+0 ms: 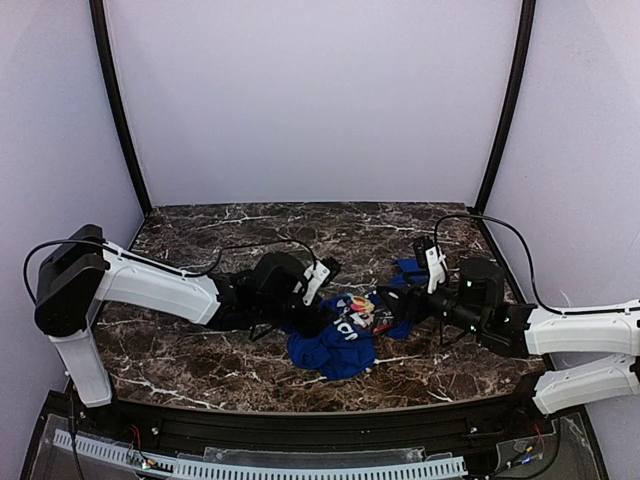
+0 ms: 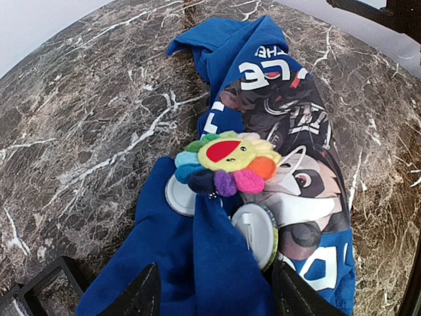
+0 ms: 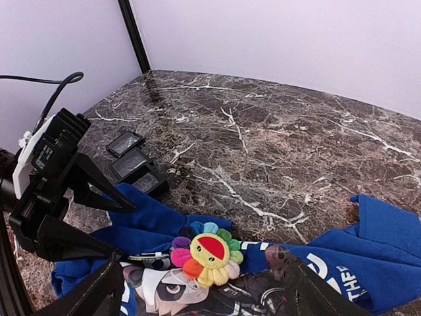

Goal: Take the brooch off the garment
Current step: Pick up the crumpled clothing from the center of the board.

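a dark marble table (image 1: 230,230) with pale walls on three sides, seen from above and behind two robot arms that reach in from left and right and meet near the middle. between them lies a crumpled blue garment (image 1: 330,350) with white lettering and a printed cartoon picture (image 2: 296,131).

the brooch (image 2: 227,164) sits on top of the garment, near its middle. it is a small soft flower with a yellow smiling face, a red mouth, and petals in green, blue, purple, pink and orange. two round white discs (image 2: 181,196) lie on the cloth just below it, one on each side of a raised fold.

the left claw (image 2: 217,264) is low over the garment, just short of the brooch. its two dark fingers stand apart with that fold of blue cloth bunched between them. i cannot tell whether they are pinching the fold or only resting beside it.

the right claw (image 3: 202,263) faces the brooch from the opposite side. its fingers are spread wide, one on either side of the flower and clear of it, gripping nothing.

a few small dark square trays (image 3: 135,161) lie on the marble beyond the left claw, next to the edge of the garment.
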Action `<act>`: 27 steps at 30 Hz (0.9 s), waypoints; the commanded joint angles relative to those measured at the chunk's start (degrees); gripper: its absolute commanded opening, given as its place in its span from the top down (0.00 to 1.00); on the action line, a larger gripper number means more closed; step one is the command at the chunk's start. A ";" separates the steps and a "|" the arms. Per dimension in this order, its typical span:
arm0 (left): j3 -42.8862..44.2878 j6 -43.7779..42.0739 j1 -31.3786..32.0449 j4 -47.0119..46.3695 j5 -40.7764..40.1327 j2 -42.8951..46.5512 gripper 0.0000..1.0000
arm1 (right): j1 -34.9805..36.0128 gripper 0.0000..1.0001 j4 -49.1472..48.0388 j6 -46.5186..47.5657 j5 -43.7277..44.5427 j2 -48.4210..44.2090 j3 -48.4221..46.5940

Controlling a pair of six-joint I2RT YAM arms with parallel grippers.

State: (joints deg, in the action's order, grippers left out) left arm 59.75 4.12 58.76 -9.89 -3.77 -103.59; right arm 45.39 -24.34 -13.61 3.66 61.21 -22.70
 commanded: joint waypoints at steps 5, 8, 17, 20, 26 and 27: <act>1.63 1.98 0.12 3.06 -0.34 -1.23 0.57 | 0.49 0.16 -2.54 0.33 -1.10 2.77 -0.25; 1.69 2.15 0.12 3.05 0.20 -1.23 0.75 | 0.60 0.16 -2.41 0.27 -0.86 2.60 -0.15; -0.81 2.22 0.12 -0.37 0.46 2.60 0.99 | 1.01 0.16 -2.87 0.03 -0.99 2.29 0.20; -2.18 2.27 0.12 -4.37 0.55 5.27 0.99 | 1.49 0.17 -3.61 -0.08 -1.69 2.53 0.20; -2.69 1.96 0.12 -8.84 3.47 8.82 0.99 | 2.61 0.21 -4.57 -0.82 -3.11 1.89 -0.21; -2.59 1.95 0.04 -9.18 3.53 9.01 0.99 | 2.79 0.21 -4.60 -1.04 -3.32 1.51 -0.30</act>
State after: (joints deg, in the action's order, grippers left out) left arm 57.56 6.37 58.76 -13.80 -2.17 -98.59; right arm 47.07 -25.71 -13.91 1.74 63.64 -22.70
